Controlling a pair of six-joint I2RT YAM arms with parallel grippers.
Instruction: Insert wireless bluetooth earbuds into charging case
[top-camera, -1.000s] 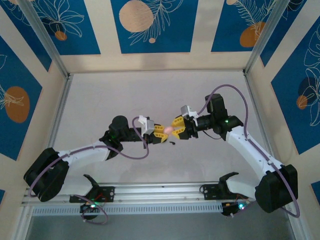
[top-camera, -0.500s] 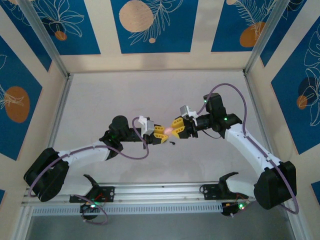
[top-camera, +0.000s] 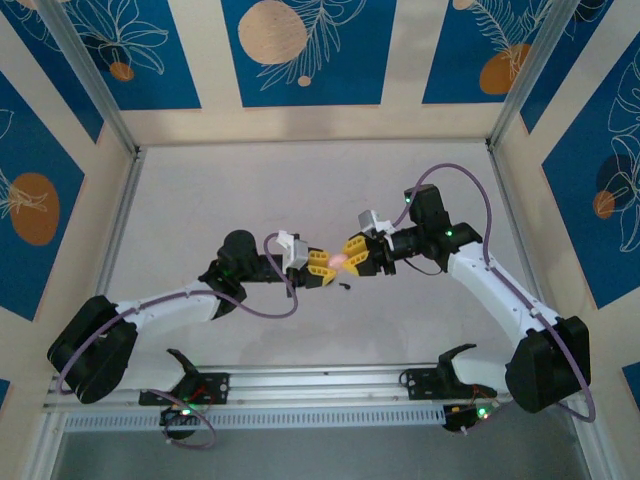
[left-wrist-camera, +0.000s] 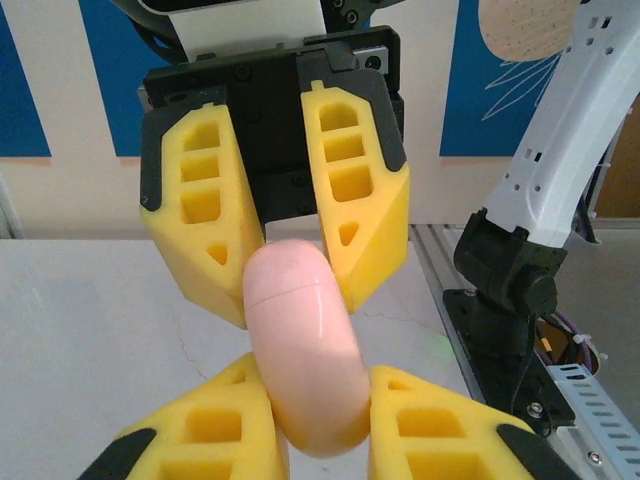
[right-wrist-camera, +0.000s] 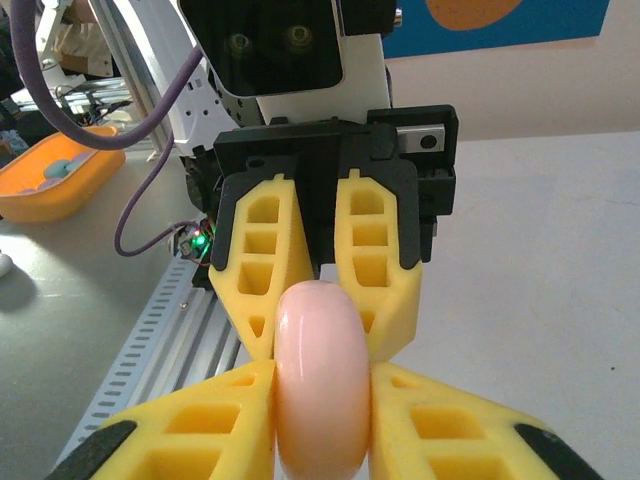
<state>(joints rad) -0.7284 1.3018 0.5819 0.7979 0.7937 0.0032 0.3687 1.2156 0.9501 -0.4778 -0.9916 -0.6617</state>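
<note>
A closed pink charging case (top-camera: 338, 261) hangs in the air over the middle of the table, clamped from both sides. My left gripper (top-camera: 323, 266) is shut on its left end and my right gripper (top-camera: 352, 258) on its right end, fingertips almost meeting. The left wrist view has the case (left-wrist-camera: 305, 350) between my left gripper (left-wrist-camera: 320, 405) below and the right gripper (left-wrist-camera: 295, 285) above, a thin seam showing near the top. In the right wrist view the case (right-wrist-camera: 322, 385) sits edge-on in my right gripper (right-wrist-camera: 322, 430). A tiny black earbud (top-camera: 346, 286) lies on the table just below the case.
An aluminium rail (top-camera: 320, 375) with both arm bases runs along the near table edge. Blue patterned walls and frame posts close in the left, right and back. An orange tray (right-wrist-camera: 55, 180) sits off the table beyond the rail.
The right arm's elbow and forearm have drifted slightly left and up. Both grippers and the pink case between them stay in nearly the same place.
</note>
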